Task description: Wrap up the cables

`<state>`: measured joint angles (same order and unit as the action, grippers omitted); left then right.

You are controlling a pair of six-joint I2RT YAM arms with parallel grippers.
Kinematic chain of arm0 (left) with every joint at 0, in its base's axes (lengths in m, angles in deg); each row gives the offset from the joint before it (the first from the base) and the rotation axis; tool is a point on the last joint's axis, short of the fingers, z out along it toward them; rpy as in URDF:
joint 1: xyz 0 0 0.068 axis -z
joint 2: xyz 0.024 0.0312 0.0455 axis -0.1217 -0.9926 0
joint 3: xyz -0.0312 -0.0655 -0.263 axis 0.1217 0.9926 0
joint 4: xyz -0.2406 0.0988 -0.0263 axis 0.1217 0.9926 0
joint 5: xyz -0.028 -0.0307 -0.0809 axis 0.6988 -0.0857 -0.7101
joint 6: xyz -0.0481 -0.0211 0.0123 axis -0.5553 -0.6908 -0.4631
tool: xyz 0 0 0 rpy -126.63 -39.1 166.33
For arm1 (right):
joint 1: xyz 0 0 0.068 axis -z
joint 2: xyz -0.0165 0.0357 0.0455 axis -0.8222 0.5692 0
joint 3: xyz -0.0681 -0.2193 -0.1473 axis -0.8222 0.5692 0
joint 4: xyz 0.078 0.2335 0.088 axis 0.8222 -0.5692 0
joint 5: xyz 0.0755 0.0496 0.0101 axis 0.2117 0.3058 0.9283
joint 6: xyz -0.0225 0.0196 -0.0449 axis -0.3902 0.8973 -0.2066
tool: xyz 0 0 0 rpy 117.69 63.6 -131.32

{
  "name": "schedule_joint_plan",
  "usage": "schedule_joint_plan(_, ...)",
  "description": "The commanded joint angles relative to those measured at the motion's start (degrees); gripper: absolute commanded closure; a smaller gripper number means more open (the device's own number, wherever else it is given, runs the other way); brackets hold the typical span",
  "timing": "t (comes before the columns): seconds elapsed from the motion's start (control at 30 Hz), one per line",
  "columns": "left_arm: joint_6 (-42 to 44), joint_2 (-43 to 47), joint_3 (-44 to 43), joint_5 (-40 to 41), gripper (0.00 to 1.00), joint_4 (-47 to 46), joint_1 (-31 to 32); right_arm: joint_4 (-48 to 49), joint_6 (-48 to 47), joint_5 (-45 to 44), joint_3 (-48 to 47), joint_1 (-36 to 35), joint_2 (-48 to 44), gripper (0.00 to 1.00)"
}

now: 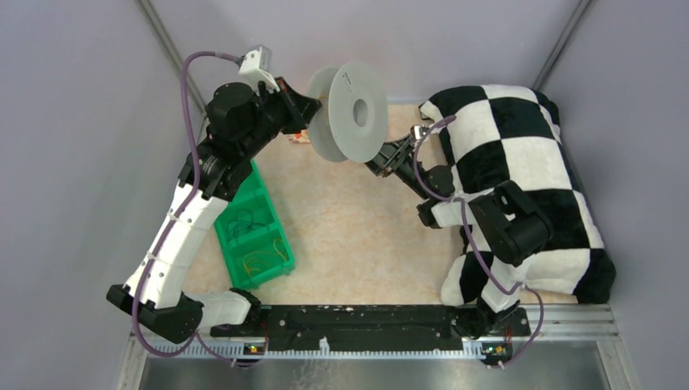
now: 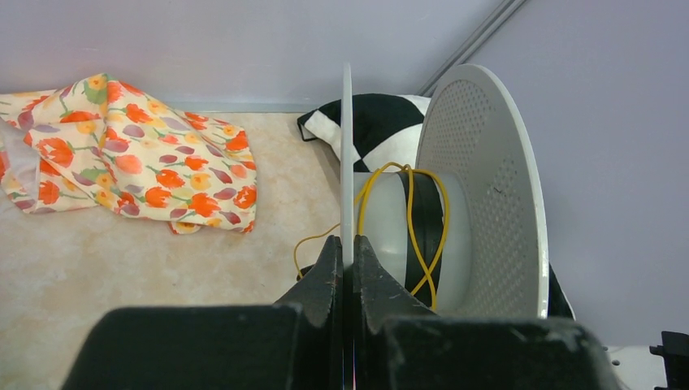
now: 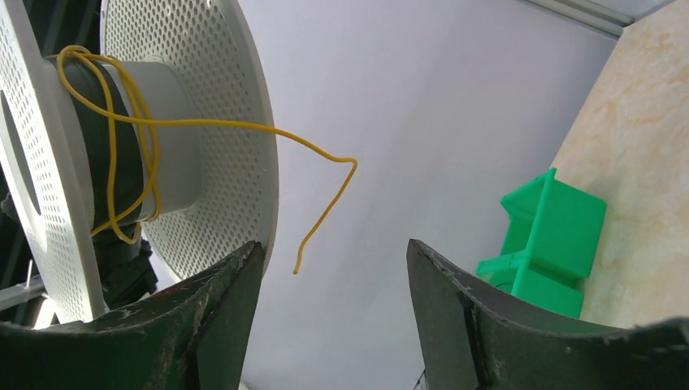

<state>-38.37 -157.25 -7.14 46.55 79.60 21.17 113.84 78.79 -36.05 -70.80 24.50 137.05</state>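
A grey plastic spool is held off the table at the back middle. My left gripper is shut on the thin edge of one of its flanges, seen in the left wrist view. A thin yellow cable is looped a few turns around the hub, and one strand sticks out into the air. My right gripper is open and empty just below the spool. The cable's loose end hangs free above the gap between its fingers and touches neither.
A green bin with more yellow wires sits by the left arm and shows in the right wrist view. A black-and-white checkered cushion fills the right side. A floral cloth lies at the back left.
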Motion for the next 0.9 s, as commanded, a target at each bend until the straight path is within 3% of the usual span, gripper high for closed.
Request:
schedule_joint_plan(0.0, -1.94, 0.49, -3.03, -1.44, 1.00, -6.71, -0.39, 13.41, 0.74, 0.51, -2.96, -0.99, 1.85, 0.35)
schedule_joint_plan(0.23, -2.03, 0.66, -2.15, -1.10, 1.00, -7.45, -0.52, 13.38, 1.82, 1.20, -4.52, -2.35, 2.78, 0.35)
schedule_joint_plan(0.87, -1.85, 1.58, -0.82, -0.50, 1.00, -8.13, -0.79, 13.44, -0.34, 1.21, 4.24, -2.50, -2.69, 0.38)
